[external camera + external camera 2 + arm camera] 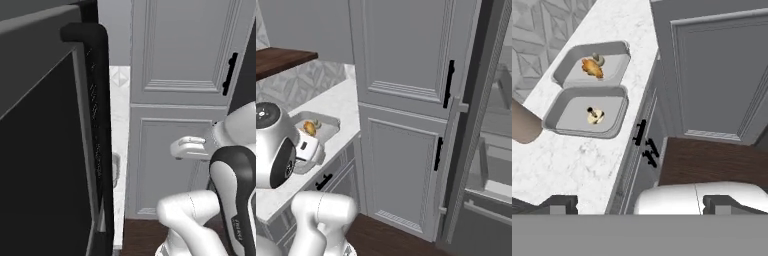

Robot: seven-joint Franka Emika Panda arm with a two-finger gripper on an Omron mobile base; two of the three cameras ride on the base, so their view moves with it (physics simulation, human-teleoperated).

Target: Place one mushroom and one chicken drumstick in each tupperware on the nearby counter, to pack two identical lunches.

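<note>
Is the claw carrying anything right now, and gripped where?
Nothing is held: the claw is open and empty, above the floor.

No readable text, brand, number or sign on cabinet doors (406, 65), surface (577, 155), trays or backsplash. Small pale marking on dark band of robot arm (239, 227), lower right of left base view: too small and blurred to read. Faint light marks along dark door edge (95, 125): illegible.
</note>
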